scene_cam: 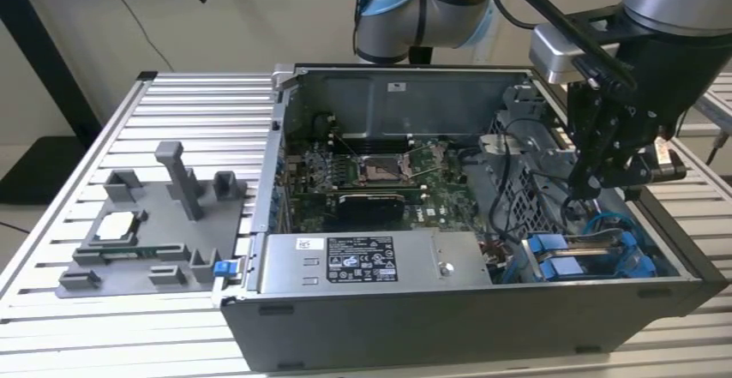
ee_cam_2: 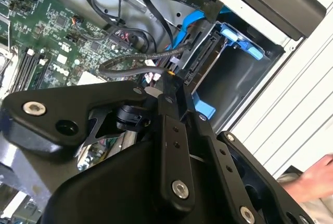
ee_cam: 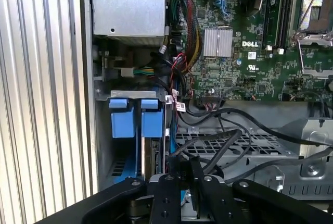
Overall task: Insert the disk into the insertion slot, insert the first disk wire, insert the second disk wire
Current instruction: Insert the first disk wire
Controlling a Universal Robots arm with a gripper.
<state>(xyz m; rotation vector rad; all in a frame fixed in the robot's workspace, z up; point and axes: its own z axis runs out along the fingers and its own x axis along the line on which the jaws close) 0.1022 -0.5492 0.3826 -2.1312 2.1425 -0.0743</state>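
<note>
**Disk looks seated in its bay; claw down among the wires**

On the slatted worktop (scene_cam: 171, 95) an open computer case (scene_cam: 458, 335) lies with its motherboard (scene_cam: 378, 177) exposed, and the arm reaches down into the corner at the exterior view's right. There the insertion slot (scene_cam: 529, 205), a grey cage with perforated walls, carries two blue-fronted carriers side by side. I take the disk (ee_cam: 152, 122) to be the one nearer the motherboard. It sits well inside, so the first step looks done. The claw (scene_cam: 585, 188) hangs just beside the disk's rear edge, with a black braided wire (ee_cam_2: 135, 63) running up to its tip; I cannot tell whether it is clamped on that wire. I see no wire plugged into the disk, so both wire steps seem left.
</note>
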